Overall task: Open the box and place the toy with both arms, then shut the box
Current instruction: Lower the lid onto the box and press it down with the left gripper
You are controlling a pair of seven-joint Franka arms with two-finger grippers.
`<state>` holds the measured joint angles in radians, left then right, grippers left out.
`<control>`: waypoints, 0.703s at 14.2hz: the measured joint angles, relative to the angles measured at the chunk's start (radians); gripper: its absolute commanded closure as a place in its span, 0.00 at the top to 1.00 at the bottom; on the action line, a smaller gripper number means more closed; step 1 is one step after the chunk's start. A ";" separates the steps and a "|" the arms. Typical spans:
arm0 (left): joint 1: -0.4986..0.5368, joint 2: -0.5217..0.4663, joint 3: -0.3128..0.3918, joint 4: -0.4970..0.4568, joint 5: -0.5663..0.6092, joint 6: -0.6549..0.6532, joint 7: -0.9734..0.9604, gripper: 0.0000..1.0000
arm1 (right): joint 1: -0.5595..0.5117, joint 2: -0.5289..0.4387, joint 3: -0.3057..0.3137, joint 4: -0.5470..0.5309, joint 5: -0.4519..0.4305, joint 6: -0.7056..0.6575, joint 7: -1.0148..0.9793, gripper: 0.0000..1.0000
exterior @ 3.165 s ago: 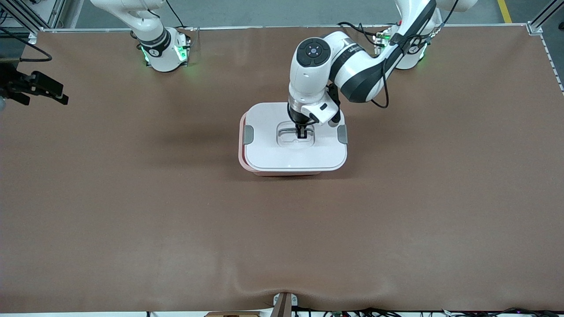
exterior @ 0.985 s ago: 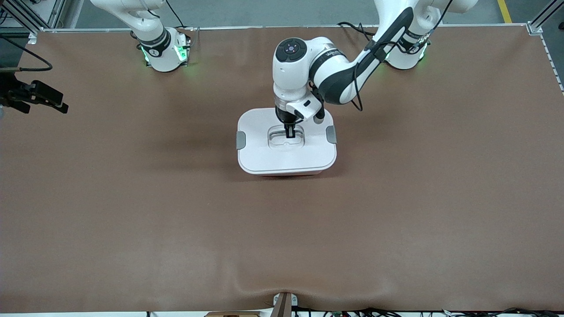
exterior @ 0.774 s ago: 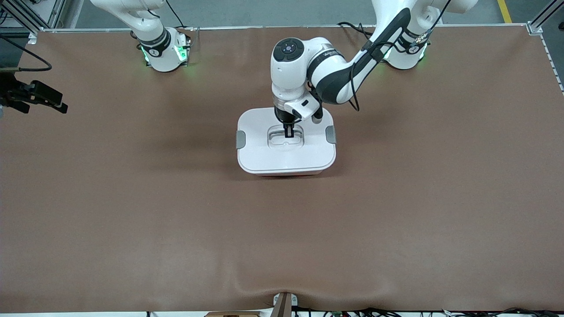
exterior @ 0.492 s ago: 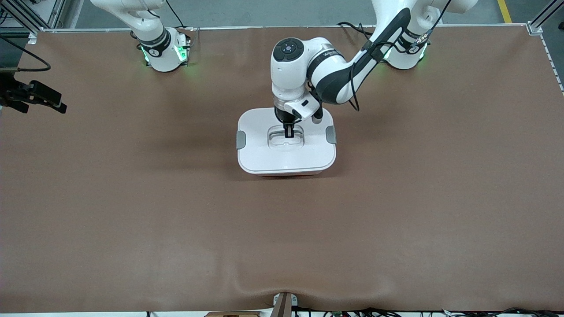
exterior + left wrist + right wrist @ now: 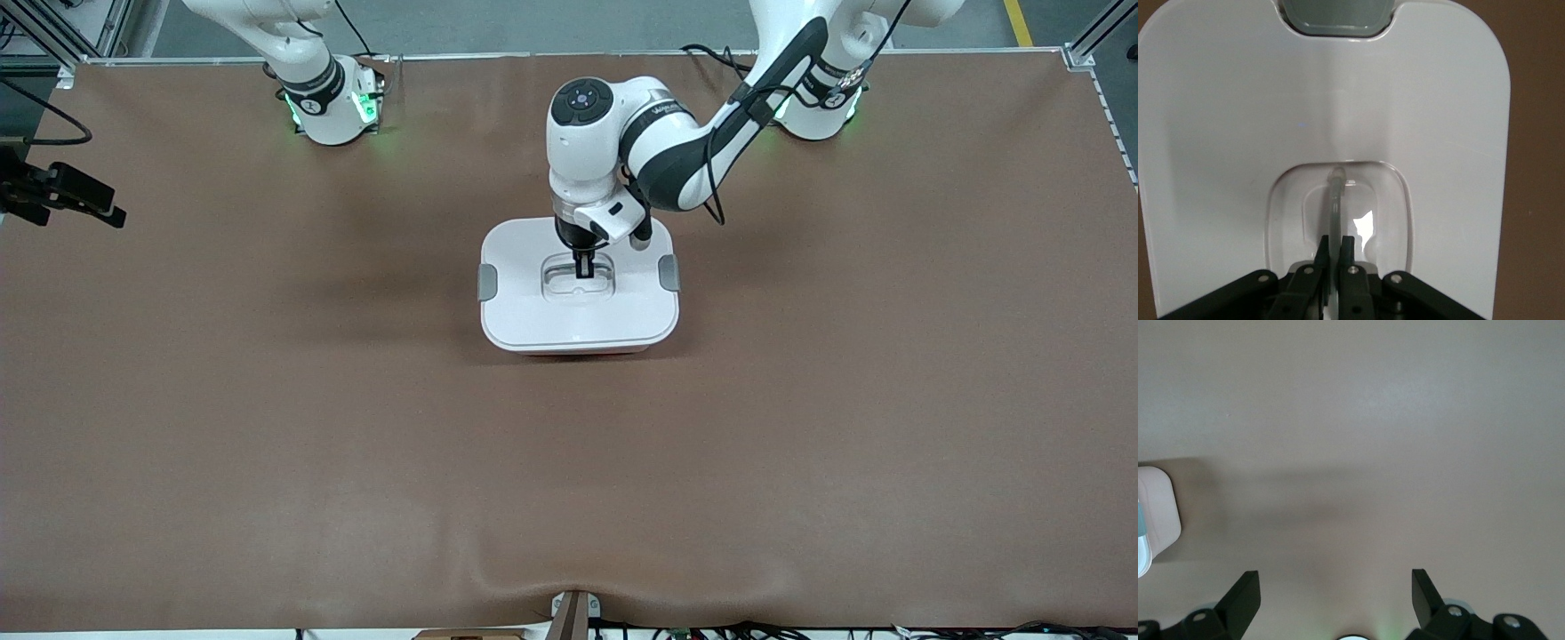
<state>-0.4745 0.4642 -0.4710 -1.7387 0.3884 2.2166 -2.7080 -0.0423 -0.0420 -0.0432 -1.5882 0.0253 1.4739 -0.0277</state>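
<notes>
The box [image 5: 578,353] stands mid-table, only a thin pink strip of it showing under its white lid [image 5: 533,311]. Grey clips [image 5: 487,282] [image 5: 669,272] sit at the lid's two ends. My left gripper [image 5: 584,267] reaches straight down into the lid's recessed centre. In the left wrist view the left gripper [image 5: 1335,245] is shut on the thin handle bar [image 5: 1335,197]. My right gripper [image 5: 78,206] hovers over the table's edge at the right arm's end. It is open and empty in the right wrist view [image 5: 1336,587]. The toy is out of view.
The brown table mat [image 5: 356,444] stretches all round the box. The arm bases [image 5: 333,107] [image 5: 822,111] glow green at the table's edge farthest from the front camera. A corner of the box [image 5: 1157,513] shows in the right wrist view.
About three seconds ago the lid sat offset toward the left arm's end; now it lies square on the box. Over the last second the right gripper drifted slightly outward.
</notes>
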 measured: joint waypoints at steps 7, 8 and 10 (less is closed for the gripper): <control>0.002 0.000 -0.002 -0.004 0.015 -0.001 -0.002 1.00 | -0.004 0.000 0.006 0.000 0.000 -0.006 0.000 1.00; 0.004 0.000 -0.001 -0.001 0.015 -0.002 -0.002 1.00 | -0.004 0.000 0.007 0.000 0.000 -0.007 0.000 1.00; 0.008 0.000 0.001 0.027 0.015 -0.036 -0.002 1.00 | -0.004 0.000 0.007 0.000 0.000 -0.007 0.000 1.00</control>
<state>-0.4669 0.4646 -0.4696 -1.7116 0.4032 2.1808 -2.7101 -0.0462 -0.0417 -0.0358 -1.5882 0.0254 1.4671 -0.0281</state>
